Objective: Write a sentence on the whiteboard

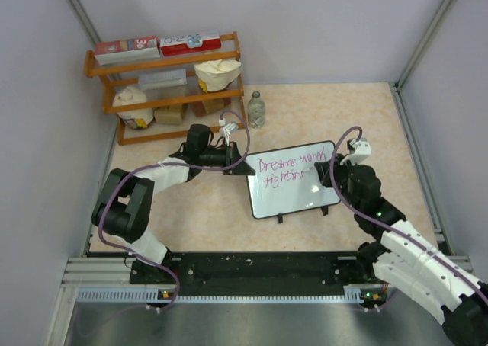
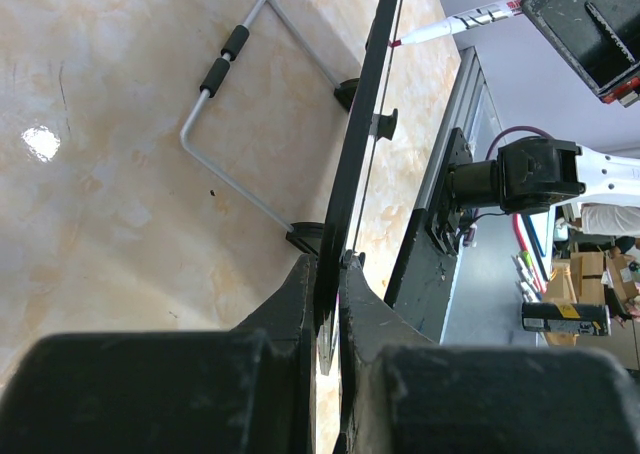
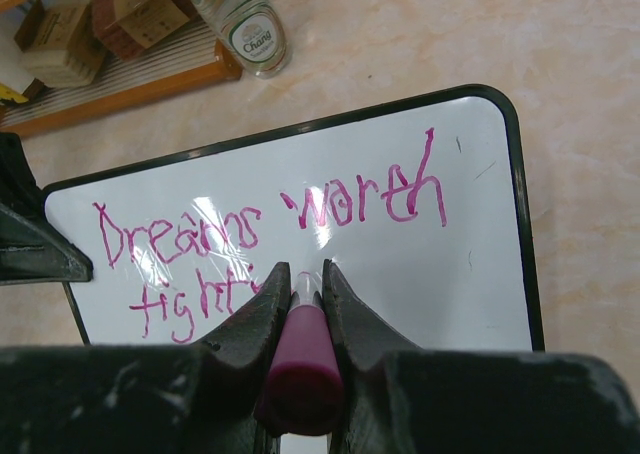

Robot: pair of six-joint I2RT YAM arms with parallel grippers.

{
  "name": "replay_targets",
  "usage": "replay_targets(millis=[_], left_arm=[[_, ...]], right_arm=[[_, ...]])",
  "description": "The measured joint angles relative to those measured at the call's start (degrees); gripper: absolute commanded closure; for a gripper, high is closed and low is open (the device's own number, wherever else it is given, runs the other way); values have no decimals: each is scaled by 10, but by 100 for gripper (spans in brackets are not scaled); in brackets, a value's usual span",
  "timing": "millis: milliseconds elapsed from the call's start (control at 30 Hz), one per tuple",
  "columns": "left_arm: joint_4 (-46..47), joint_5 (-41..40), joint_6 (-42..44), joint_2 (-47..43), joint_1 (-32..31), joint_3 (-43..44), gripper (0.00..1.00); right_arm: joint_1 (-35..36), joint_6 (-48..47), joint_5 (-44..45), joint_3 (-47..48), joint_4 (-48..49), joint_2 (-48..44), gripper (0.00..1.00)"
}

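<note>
The whiteboard [image 1: 293, 182] stands tilted on small black feet mid-table. The sentence [image 1: 290, 169] in pink marker reads "Dreams worth" above "fightin"; it also shows in the right wrist view [image 3: 270, 224]. My left gripper [image 1: 238, 164] is shut on the whiteboard's left edge [image 2: 345, 214], seen edge-on between the fingers. My right gripper [image 1: 326, 174] is shut on a pink marker [image 3: 300, 359], tip toward the board's second line, right of the written letters. The marker also shows in the left wrist view [image 2: 460, 22].
A wooden shelf [image 1: 171, 87] with boxes, bags and containers stands at the back left. A clear bottle [image 1: 256, 110] stands beside it, just behind the board. A metal wire stand [image 2: 235, 124] props the board's back. Grey walls enclose the table.
</note>
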Motion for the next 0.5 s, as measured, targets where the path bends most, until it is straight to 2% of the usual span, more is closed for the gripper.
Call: replay_targets(millis=[500], left_arm=[[0, 0, 0, 0, 0, 0, 100]], right_arm=[[-1, -1, -10, -9, -14, -19, 100]])
